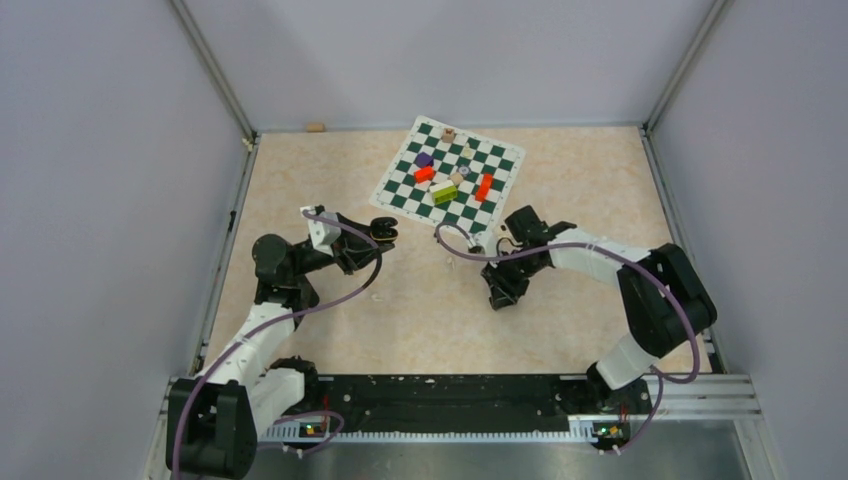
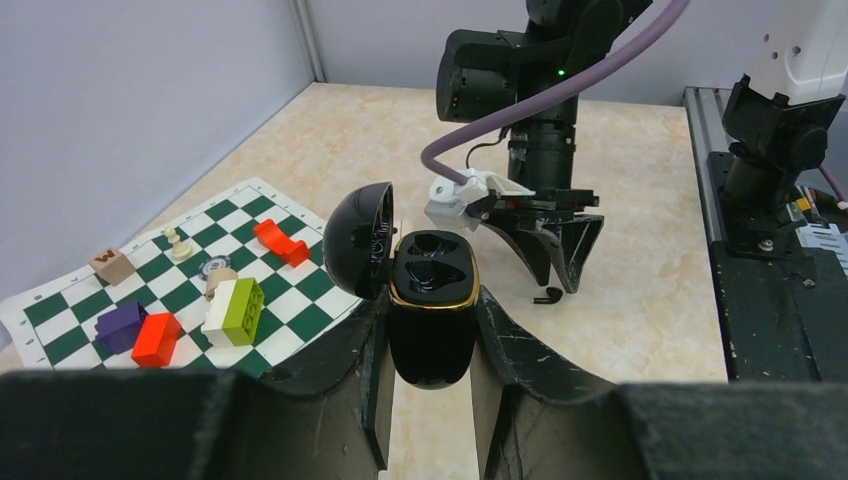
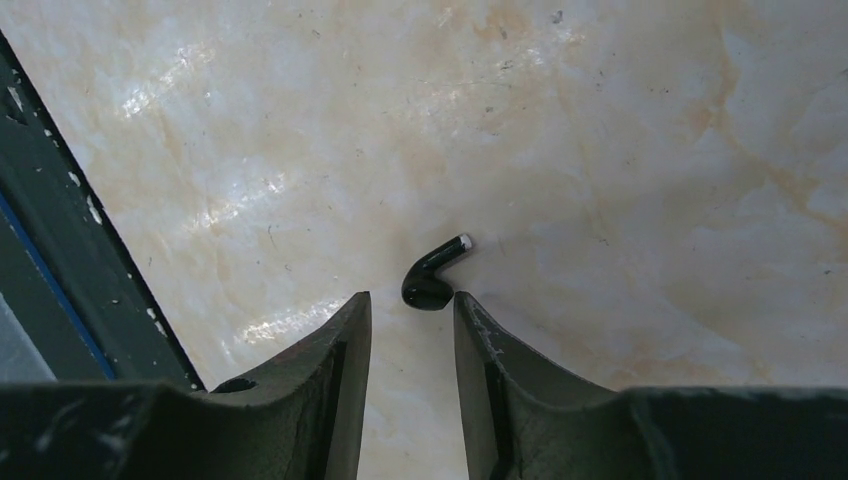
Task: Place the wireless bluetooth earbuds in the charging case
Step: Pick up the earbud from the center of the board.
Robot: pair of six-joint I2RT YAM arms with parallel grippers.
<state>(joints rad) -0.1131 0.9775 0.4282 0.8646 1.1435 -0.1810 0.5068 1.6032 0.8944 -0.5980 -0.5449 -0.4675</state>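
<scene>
Open charging case (image 2: 432, 340) (earbud (image 3: 430, 282) on table (image 3: 620, 150)).

Overhead view: light is falling evenly and diffusely from above. The arms are casting only faint, soft-edged shadows on the table (image 1: 420, 335). Enclosure uprights are leaning outward toward 11 and 1 o'clock, which indicates wide-angle distortion. Small items are resolving poorly.

Left wrist view: exposure is reading bright. The charging case (image 2: 432, 345) is throwing back small highlights off its gloss. The left gripper's fingers (image 2: 330, 400), at 6 o'clock, are rendering dark and soft.

Right wrist view: glare patches are showing on the table at 10 and 8 o'clock. The earbud (image 3: 432, 280) is resolving sharply. The right gripper's fingers (image 3: 320, 375), at 6 o'clock, are blurring slightly.
</scene>
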